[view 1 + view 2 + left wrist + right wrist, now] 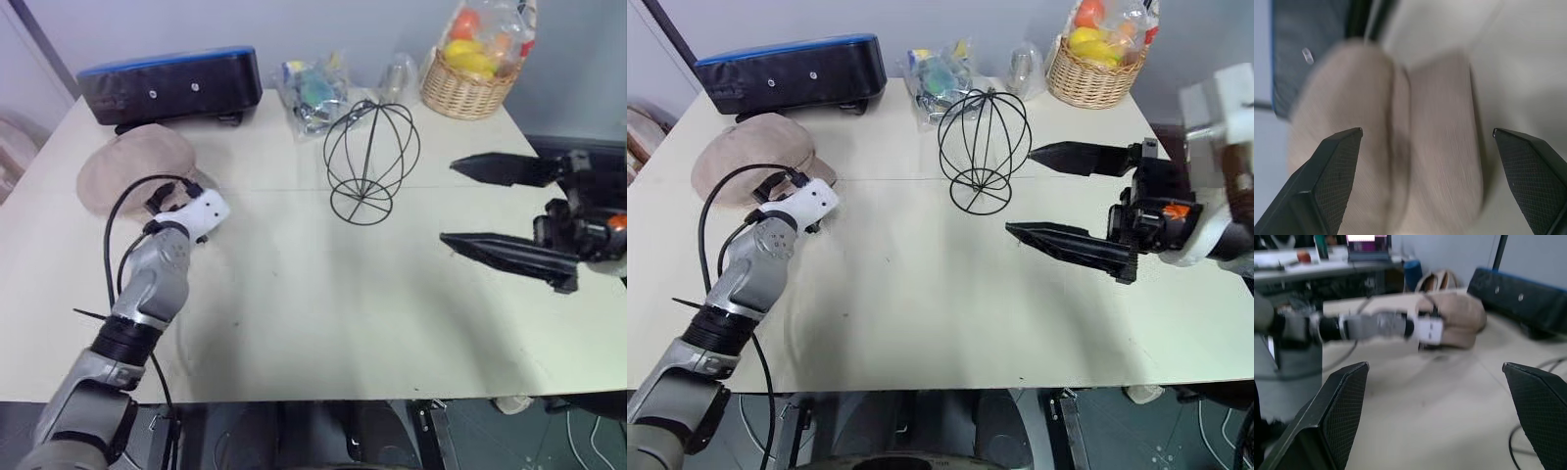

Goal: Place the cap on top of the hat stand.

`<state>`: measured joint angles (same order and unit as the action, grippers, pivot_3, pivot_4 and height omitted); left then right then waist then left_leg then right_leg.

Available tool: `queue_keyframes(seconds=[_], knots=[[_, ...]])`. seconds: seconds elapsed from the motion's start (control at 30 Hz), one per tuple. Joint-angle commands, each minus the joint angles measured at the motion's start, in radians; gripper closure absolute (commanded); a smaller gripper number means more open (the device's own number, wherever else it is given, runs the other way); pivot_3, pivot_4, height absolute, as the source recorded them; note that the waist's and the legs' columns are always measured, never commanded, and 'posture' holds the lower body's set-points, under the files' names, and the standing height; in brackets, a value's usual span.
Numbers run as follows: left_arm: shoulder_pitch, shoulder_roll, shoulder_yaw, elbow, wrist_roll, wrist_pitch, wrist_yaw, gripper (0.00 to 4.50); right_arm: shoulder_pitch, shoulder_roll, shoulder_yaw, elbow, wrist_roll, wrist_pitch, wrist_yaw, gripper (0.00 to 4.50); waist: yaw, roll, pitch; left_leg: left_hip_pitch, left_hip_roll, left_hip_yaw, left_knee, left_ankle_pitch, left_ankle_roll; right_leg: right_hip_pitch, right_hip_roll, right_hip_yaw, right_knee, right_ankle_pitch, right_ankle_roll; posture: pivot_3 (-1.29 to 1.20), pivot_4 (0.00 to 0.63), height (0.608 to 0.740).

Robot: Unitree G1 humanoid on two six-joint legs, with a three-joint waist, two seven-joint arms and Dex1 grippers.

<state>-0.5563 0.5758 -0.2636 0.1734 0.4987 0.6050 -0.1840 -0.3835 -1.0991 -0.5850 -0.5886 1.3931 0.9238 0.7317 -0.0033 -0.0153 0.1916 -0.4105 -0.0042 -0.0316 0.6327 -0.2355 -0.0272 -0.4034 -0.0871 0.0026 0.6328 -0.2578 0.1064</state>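
Near the bench's far left corner [59, 127] the cap [132, 176] lies flat, the left hand [1427, 134] spread apart facing its brim, likely to grasp it. The right hand [1043, 191], also apart, hangs beside the hat stand [370, 162].

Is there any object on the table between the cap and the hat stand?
Nothing visible does. The table is bare between the cap and the hat stand; the bags and basket sit behind.

Beige-pink cap [137, 166], black wire hat stand [370, 162], cream table [323, 304].
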Motion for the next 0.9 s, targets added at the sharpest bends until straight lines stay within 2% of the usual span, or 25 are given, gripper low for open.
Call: queue_keyframes(seconds=[0.03,0.27,0.47,0.57,0.8,0.9], knots=[[-0.059,-0.021,0.006,0.088,0.03,-0.042,0.063,0.0,-0.025,-0.03,-0.035,-0.023,0.085,-0.018,-0.068,0.02,0.009,0.0,0.0,0.0,0.0,0.0,0.0,0.0,0.0,0.0,0.0,0.0,0.0,0.0,0.0,0.0,0.15,0.74],[-0.19,-0.056,0.023,0.399,0.025,-0.19,0.208,0.0,-0.03,-0.039,-0.011,-0.026,0.106,-0.044,-0.118,0.02,0.016,-0.001,0.0,0.0,0.0,0.0,0.002,0.0,0.0,0.0,-0.001,0.0,0.0,0.001,0.001,0.0,0.15,0.74],[-0.276,-0.062,0.019,0.623,0.016,-0.296,0.271,0.0,-0.051,-0.048,0.001,-0.011,0.113,-0.051,-0.129,0.02,0.015,-0.001,0.0,0.0,0.0,0.001,0.002,0.0,0.0,0.0,-0.001,0.0,0.001,0.001,0.002,0.0,0.15,0.74],[-0.29,-0.061,0.025,0.671,0.006,-0.332,0.283,0.8,-0.045,-0.053,-0.003,-0.007,0.106,-0.05,-0.126,0.0,0.015,-0.001,0.0,0.0,0.0,0.001,0.002,0.0,0.0,0.0,-0.001,0.0,0.001,0.001,0.002,0.0,0.15,0.74],[-0.298,-0.044,0.037,0.69,0.003,-0.363,0.29,4.37,-0.021,-0.052,-0.008,-0.008,0.071,-0.052,-0.133,0.0,0.017,-0.002,-0.001,-0.001,0.0,0.001,0.003,0.0,0.0,0.0,-0.001,0.0,0.001,0.002,0.002,0.0,0.15,0.74],[-0.31,-0.028,0.047,0.651,-0.002,-0.404,0.287,4.45,0.006,-0.062,-0.016,0.003,0.049,-0.038,-0.142,0.0,0.017,-0.002,-0.001,-0.001,0.0,0.001,0.003,0.0,0.0,0.0,-0.001,0.0,0.001,0.002,0.002,0.0,0.15,0.74]])
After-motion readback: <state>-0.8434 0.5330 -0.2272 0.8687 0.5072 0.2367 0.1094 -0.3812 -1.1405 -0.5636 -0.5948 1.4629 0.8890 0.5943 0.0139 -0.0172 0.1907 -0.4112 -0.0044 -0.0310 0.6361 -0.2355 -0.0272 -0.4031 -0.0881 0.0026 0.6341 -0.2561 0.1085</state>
